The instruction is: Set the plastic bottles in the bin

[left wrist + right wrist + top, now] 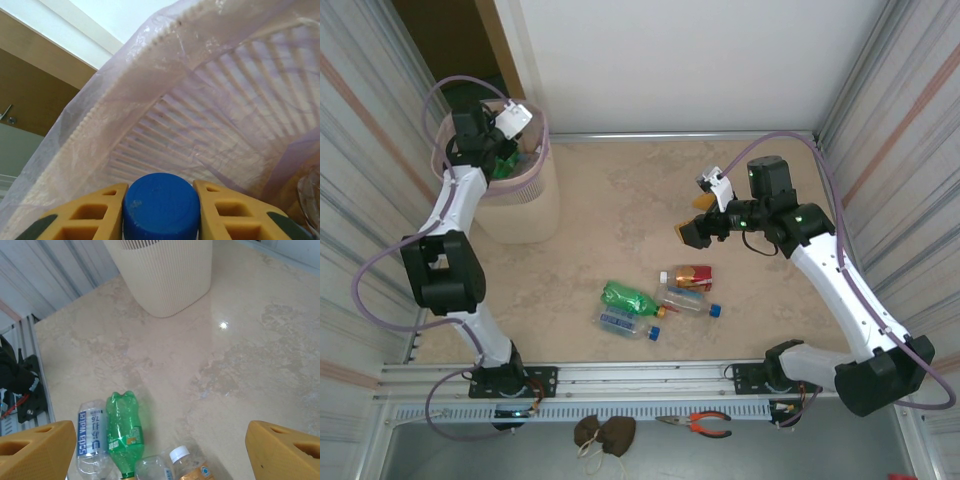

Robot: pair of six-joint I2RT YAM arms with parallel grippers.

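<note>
The bin [525, 205] is set at ten o'clock on the worktop [620, 195]. Four bottles [655, 300] are clustered at six o'clock, near the front rail [650, 372]. Another bottle [161, 206] is held within the bin's rim.

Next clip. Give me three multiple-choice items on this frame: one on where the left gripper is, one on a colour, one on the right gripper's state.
1. Where is the left gripper?
A) over the bin
B) low over the loose bottles
C) parked by its base

2. What colour cap has the held bottle?
A) white
B) blue
C) green

3. How is the right gripper?
A) shut on a green bottle
B) open and empty
C) shut on nothing

1 A: the top view has it above the bin, and its wrist view looks into the lined rim.
2 B: a blue cap sits between the yellow fingers.
3 B: its fingers stand wide apart above the bottles lying on the table.
</note>
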